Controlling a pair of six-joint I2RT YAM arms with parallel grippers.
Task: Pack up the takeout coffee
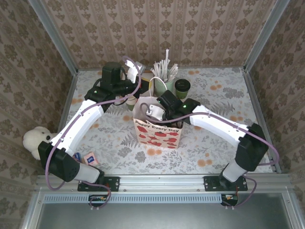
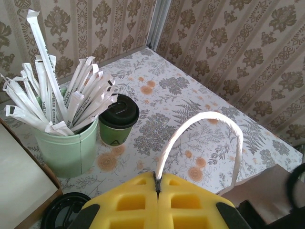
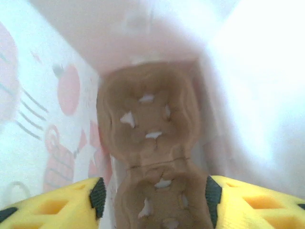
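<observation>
Left hand [image 2: 157, 183]: you have it clamped shut on 1 white bag handle [image 2: 200, 125].
Right hand [image 3: 152, 195]: down inside the paper bag [image 1: 157, 132], its 2 fingers spread apart; 1 brown pulp tray [image 3: 147, 119] lies between and beyond them.
Bag print: "Happy Every Day", with red fruit.
Takeout coffee [image 2: 118, 125]: 1 dark green cup with a black lid, upright on the surface [image 2: 190, 95] behind the bag, close beside 1 mint cup [image 2: 69, 148].
Straws [image 2: 71, 102]: white, wrapped, too many for you to count; lettering unreadable.
</observation>
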